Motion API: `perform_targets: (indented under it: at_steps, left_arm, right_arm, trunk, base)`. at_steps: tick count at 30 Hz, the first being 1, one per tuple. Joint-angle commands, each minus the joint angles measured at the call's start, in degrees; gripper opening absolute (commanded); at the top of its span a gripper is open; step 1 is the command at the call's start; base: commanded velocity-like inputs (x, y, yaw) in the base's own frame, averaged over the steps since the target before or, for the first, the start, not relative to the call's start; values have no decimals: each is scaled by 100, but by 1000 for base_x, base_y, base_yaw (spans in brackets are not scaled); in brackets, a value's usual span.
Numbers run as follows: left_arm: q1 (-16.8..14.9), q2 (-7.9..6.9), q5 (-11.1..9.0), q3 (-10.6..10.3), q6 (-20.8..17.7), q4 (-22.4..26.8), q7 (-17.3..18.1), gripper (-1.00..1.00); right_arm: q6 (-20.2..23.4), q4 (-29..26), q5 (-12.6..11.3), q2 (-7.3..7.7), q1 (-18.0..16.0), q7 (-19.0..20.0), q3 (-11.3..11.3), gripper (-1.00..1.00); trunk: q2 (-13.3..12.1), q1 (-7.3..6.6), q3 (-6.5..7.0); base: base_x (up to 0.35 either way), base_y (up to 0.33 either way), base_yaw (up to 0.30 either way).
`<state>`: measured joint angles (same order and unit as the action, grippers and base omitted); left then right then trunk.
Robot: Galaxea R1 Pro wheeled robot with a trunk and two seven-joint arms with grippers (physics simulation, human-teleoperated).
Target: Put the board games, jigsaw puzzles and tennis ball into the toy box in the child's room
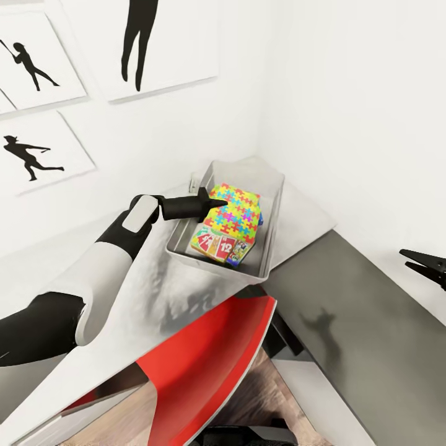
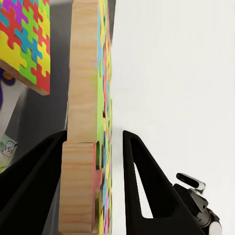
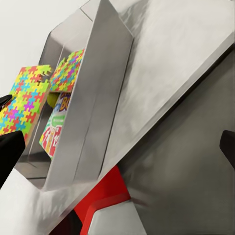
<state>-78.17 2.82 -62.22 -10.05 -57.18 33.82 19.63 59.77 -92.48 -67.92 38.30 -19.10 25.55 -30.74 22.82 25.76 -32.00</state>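
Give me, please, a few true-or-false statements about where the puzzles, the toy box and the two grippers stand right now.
1. The left gripper has a jigsaw puzzle between its fingers. True.
2. The toy box is empty. False: a second puzzle and a printed game box lie inside it.
3. The held puzzle is over the toy box. True.
4. The right gripper holds the tennis ball. False: it holds nothing and hangs open over the dark lower wing.
5. The toy box sits on the bed. False: it sits on the pale grey table.
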Motion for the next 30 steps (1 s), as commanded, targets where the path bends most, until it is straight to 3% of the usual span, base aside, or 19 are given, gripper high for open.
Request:
perform_targets:
  at_steps: [1,30]
  left_arm:
    - [-5,-1,46,0,-4,-6,50,-100]
    - [45,-22,44,29,124,-37,-36,-100]
  right_arm:
    - [23,2,51,1,-6,55,-7,100]
    - [23,2,51,2,-6,55,-45,100]
  trunk:
    - [10,3,-16]
    - [10,3,-123]
  base:
    - [0,0,0]
    - [0,0,0]
